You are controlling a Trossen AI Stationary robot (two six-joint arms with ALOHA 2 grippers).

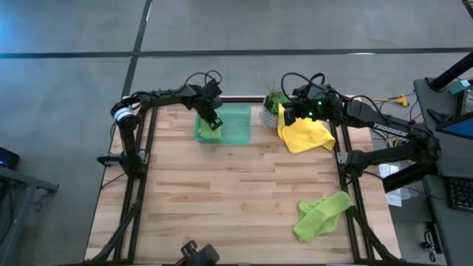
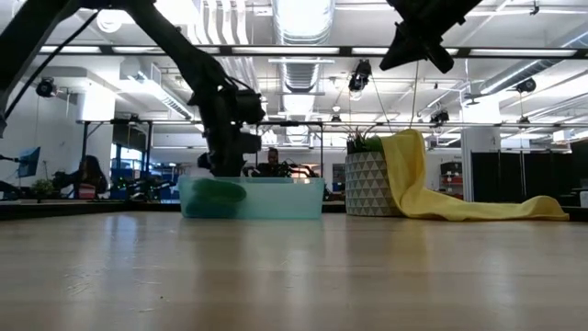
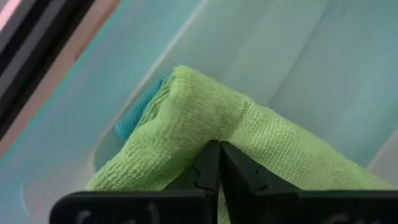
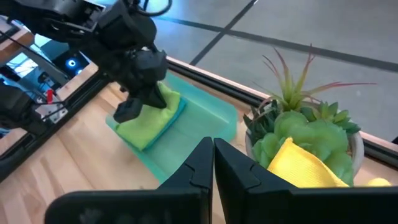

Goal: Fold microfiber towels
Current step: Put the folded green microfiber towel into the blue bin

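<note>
Lime green towel (image 3: pixel 205 124) in tray (image 1: pixel 238 127) under left fingers (image 3: pixel 219 171) clenched on it; right fingers (image 4: pixel 213 163) clenched, raised above yellow towel (image 1: pixel 304 136).

I'm working in what reads as an open-plan office or lab floor. Beyond the wooden table (image 2: pixel 294 267), exposed ducts (image 2: pixel 299 37) and strip lights (image 2: pixel 514 64) run across the ceiling. Behind the table sit desks with monitors (image 2: pixel 28 161), and a person (image 2: pixel 90 175) is seated there. Beside the table's right edge a keyboard (image 1: pixel 460 193) rests on a desk, above grey concrete floor (image 1: pixel 66 81).
</note>
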